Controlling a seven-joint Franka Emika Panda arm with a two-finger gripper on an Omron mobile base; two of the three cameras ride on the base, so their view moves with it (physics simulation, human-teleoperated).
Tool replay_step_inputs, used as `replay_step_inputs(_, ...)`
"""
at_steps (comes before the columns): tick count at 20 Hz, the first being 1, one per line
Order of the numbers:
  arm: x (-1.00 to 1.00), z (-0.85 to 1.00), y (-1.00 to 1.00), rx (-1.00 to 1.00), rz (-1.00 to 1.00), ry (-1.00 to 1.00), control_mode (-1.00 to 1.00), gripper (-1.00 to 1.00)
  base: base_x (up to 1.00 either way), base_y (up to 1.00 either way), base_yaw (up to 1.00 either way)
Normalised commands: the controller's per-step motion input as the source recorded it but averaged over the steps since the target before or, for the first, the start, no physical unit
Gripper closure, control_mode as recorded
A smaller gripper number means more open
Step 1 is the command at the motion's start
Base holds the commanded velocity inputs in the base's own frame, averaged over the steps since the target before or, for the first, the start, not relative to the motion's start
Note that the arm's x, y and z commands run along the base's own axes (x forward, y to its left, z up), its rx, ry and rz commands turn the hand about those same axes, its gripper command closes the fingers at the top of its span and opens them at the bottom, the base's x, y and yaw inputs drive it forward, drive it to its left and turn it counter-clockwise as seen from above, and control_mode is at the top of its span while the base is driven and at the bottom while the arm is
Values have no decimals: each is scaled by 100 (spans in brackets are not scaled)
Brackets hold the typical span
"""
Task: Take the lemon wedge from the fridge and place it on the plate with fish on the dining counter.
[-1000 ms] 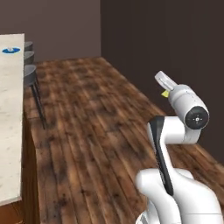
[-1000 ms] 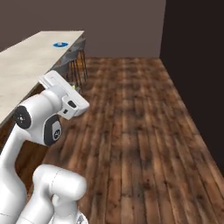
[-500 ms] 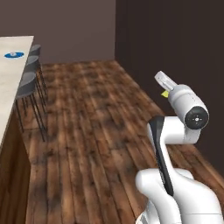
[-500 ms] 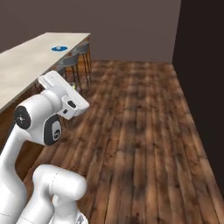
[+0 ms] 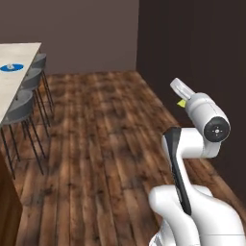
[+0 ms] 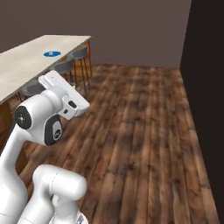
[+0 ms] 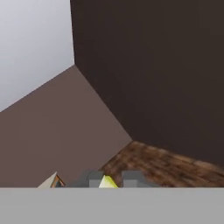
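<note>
My gripper (image 7: 112, 179) is shut on the lemon wedge (image 7: 107, 182), a tiny yellow piece between the two dark fingertips (image 7: 131, 177). From the left base the wedge (image 5: 181, 103) peeks out under the raised hand, high above the wooden floor. The blue plate (image 5: 17, 67) with the pale fish (image 5: 9, 66) lies far off on the beige dining counter (image 5: 19, 53) at the left. From the right base I see the same plate (image 6: 46, 54), fish (image 6: 51, 53) and counter (image 6: 26, 61) beyond the hand. The fridge is out of view.
Grey bar stools (image 5: 21, 103) (image 6: 72, 59) line the counter's near side. Wooden floor (image 5: 96, 144) stretches ahead to a brown back wall (image 6: 131, 30). A dark wall (image 5: 202, 48) runs along the right side.
The whole picture has shifted, so the base has moved; the counter now sits further off to the left. The arm keeps its pose with the wedge still in the gripper.
</note>
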Motion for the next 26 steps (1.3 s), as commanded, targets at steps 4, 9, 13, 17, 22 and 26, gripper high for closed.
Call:
replay_step_inputs(4, 0, 0, 0, 0, 0, 0, 100, 100, 100, -8, 24)
replay_step_inputs(9, 0, 0, 0, 0, 0, 0, 100, 100, 100, 0, 29)
replay_step_inputs(13, 0, 0, 0, 0, 0, 0, 100, 100, 100, 0, 31)
replay_step_inputs(17, 0, 0, 0, 0, 0, 0, 100, 100, 100, -3, 33)
replay_step_inputs(22, 0, 0, 0, 0, 0, 0, 100, 100, 100, -8, 31)
replay_step_inputs(26, 0, 0, 0, 0, 0, 0, 100, 100, 100, -26, 25)
